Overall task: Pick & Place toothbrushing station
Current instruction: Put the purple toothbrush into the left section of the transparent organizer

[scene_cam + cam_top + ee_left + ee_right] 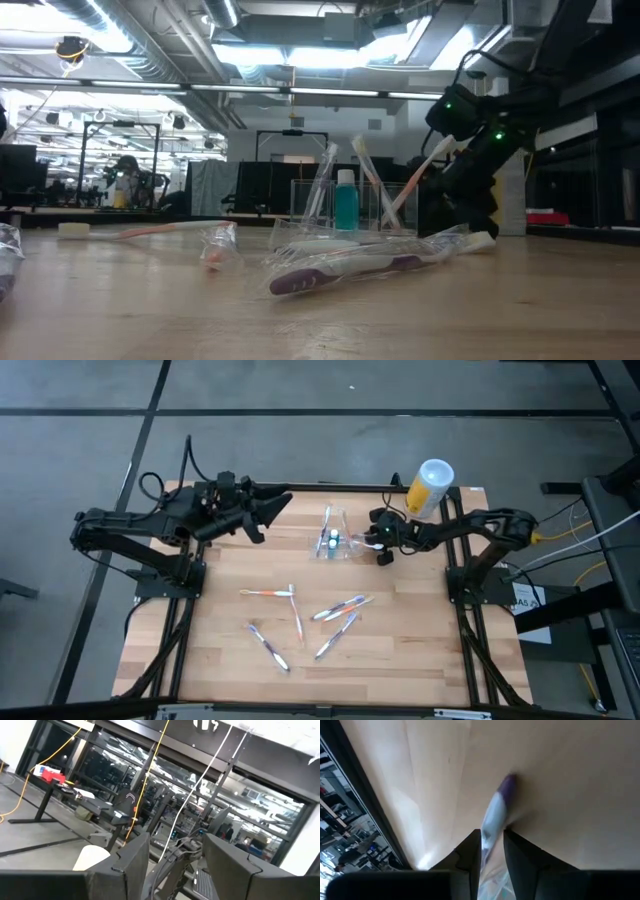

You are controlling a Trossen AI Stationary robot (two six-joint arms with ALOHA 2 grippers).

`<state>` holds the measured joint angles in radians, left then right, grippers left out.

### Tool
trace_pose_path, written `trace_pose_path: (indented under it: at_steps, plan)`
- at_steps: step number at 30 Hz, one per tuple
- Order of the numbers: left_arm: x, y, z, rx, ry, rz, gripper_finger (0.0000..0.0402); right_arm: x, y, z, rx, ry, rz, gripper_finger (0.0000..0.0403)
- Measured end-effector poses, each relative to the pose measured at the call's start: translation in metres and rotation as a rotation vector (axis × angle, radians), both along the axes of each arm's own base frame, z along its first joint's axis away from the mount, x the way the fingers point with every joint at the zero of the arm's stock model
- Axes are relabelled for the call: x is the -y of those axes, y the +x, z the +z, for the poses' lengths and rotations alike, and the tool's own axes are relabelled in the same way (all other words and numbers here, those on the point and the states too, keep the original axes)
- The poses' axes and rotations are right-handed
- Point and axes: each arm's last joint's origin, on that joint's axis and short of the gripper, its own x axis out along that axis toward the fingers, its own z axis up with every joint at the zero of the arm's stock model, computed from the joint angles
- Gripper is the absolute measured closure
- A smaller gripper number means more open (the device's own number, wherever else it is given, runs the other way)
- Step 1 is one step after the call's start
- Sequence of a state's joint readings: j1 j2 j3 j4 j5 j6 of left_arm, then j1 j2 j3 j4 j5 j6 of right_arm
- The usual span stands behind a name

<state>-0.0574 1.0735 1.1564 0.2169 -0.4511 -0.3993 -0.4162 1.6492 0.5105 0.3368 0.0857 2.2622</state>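
Note:
The clear toothbrushing station [335, 540] stands on its base at the table's far middle. In the low view the station [345, 210] holds upright brushes and a white-capped teal bottle. Just to its right, my right gripper [376, 546] slants down, shut on a toothbrush in a clear wrap [495, 815] whose purple end points at the tabletop. My left gripper [275, 508] hangs raised left of the station, open and holding nothing; its fingers [135, 865] point out into the room. My right gripper pinches the wrapped toothbrush's shaft [490, 834] between its two fingers [520, 852]. The fingers slant down from the table's right, lying along the brush. The purple end [508, 785] sticks out ahead, close over the wood; whether it touches the table I cannot tell.
Several wrapped toothbrushes lie loose on the near half of the table [340, 607], one with a purple handle in front of the low camera [350, 272]. A yellow canister with a white lid [430, 487] stands at the far right, behind my right arm.

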Motion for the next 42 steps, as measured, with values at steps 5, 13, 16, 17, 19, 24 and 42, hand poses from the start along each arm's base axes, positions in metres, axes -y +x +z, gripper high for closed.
trace_pose_path:
  at_steps: [5,13,16,17,19,24,42]
  plan:
    - [0.000,-0.006,0.004,0.024,-0.010,-0.004,0.0217,0.005,0.012,-0.002,0.002,0.006,0.013,0.0317]
    - [0.004,-0.011,0.010,0.078,-0.008,-0.022,0.0217,0.006,0.012,-0.003,-0.006,0.036,0.027,0.0317]
    - [0.005,-0.011,0.010,0.082,-0.005,-0.024,0.0217,0.006,0.012,-0.004,-0.010,0.038,0.026,0.0324]
    - [0.005,-0.011,0.010,0.082,-0.006,-0.023,0.0217,0.006,0.012,-0.004,-0.011,0.039,0.026,0.0329]
    - [0.005,-0.011,0.010,0.082,-0.006,-0.023,0.0217,0.006,0.012,-0.004,-0.014,0.039,0.025,0.0347]
    - [0.005,-0.011,0.010,0.082,-0.007,-0.021,0.0217,0.006,0.012,-0.004,-0.009,0.019,0.002,0.0391]
    - [0.014,-0.010,0.007,0.044,-0.006,-0.065,0.0217,0.015,0.013,0.009,0.042,-0.170,-0.189,0.0403]
